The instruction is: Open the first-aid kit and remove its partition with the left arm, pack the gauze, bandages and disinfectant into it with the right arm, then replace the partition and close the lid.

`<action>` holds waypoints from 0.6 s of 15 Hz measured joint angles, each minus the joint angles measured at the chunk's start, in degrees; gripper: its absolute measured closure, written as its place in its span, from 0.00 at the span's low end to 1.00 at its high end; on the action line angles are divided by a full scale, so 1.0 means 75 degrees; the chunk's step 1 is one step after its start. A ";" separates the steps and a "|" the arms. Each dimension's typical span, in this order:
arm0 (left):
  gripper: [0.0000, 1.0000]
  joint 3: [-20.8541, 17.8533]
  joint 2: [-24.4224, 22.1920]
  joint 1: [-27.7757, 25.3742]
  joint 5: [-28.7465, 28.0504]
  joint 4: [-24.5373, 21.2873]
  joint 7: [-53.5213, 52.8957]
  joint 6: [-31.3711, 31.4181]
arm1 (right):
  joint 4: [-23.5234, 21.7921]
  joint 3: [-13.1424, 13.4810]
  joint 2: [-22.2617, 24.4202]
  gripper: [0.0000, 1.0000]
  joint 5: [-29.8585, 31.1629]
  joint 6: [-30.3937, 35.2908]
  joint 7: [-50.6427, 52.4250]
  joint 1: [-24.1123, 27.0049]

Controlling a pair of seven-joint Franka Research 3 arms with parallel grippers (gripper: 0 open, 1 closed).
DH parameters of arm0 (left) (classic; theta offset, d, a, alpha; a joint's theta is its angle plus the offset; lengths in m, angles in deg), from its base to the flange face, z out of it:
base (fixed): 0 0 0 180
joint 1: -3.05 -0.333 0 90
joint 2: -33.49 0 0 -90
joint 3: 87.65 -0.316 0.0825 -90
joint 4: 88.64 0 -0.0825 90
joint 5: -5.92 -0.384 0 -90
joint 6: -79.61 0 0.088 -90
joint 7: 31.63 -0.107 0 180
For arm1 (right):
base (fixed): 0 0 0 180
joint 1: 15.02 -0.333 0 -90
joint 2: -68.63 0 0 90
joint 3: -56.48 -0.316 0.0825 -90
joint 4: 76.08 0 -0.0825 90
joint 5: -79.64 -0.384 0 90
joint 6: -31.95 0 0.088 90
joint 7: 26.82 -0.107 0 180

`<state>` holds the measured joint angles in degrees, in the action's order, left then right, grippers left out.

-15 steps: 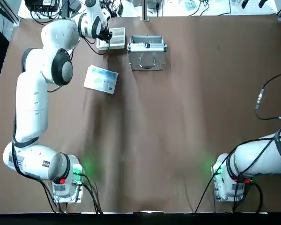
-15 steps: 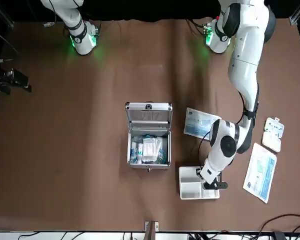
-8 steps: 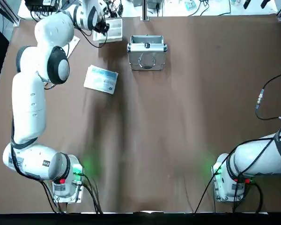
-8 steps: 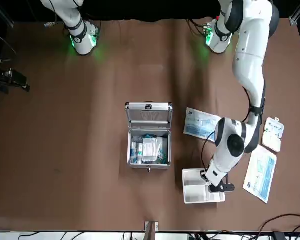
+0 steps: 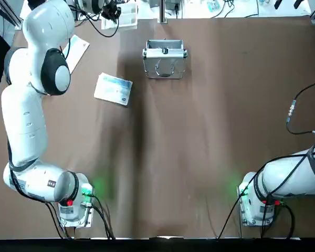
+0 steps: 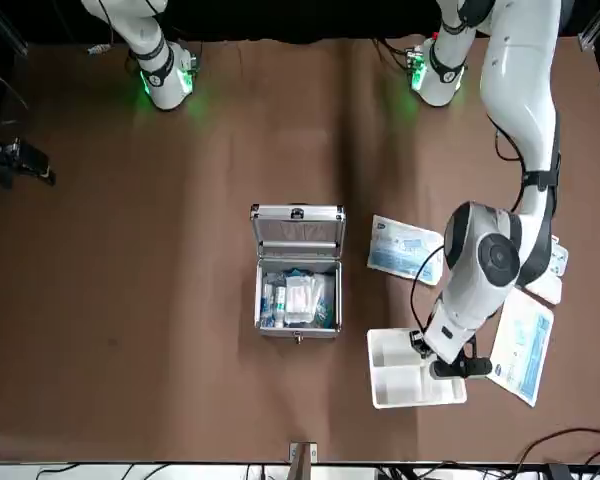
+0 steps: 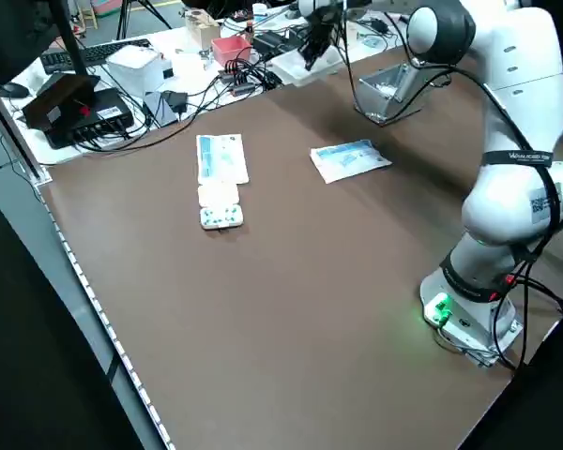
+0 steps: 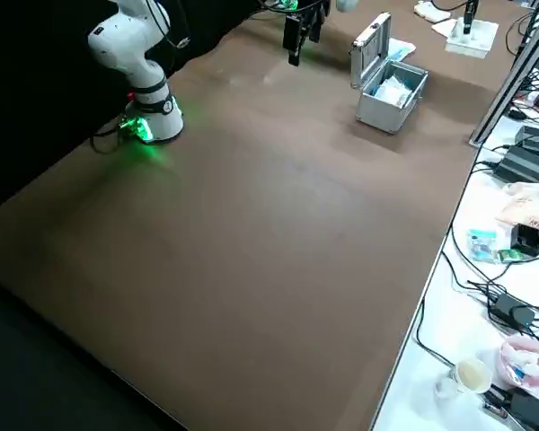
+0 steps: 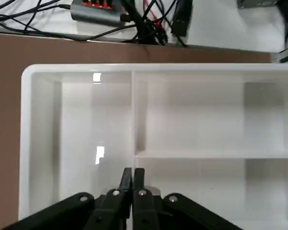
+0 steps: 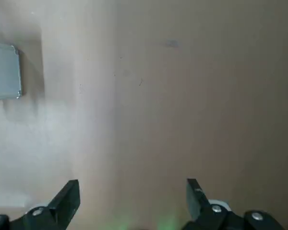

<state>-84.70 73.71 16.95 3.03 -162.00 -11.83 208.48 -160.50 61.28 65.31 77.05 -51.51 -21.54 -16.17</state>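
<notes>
The left gripper point(image 9: 133, 169) pinches an inside wall of the tray point(image 6: 417, 390), left of the case point(image 6: 298, 333). The tray is white and shallow, with little boxed parts; the left wrist view cuts some off. The case's lid point(image 6: 298, 232) is up. Inside are white packs point(image 6: 301, 298) and little bottles point(image 6: 279, 302), hard to tell apart. Far right, the right gripper point(image 10: 133, 183) has its fingers spread wide.

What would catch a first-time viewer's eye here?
The left arm, a big white limb reaching to the table's far edge, its left gripper shut on the divider wall of the cream-white partition. Next, the open silver case, lid raised, packets inside, near the far edge. The right gripper hangs open over bare table.
</notes>
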 joint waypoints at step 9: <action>0.97 0.0262 -0.0187 0.0984 0.0000 -0.0031 0.1314 -0.0045 | -0.0011 -0.0030 0.0000 0.02 0.0000 0.0008 0.0077 -0.0012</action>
<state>-82.74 72.31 24.33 3.03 -162.24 -1.97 208.14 -160.58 61.06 65.31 77.05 -51.45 -20.96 -16.27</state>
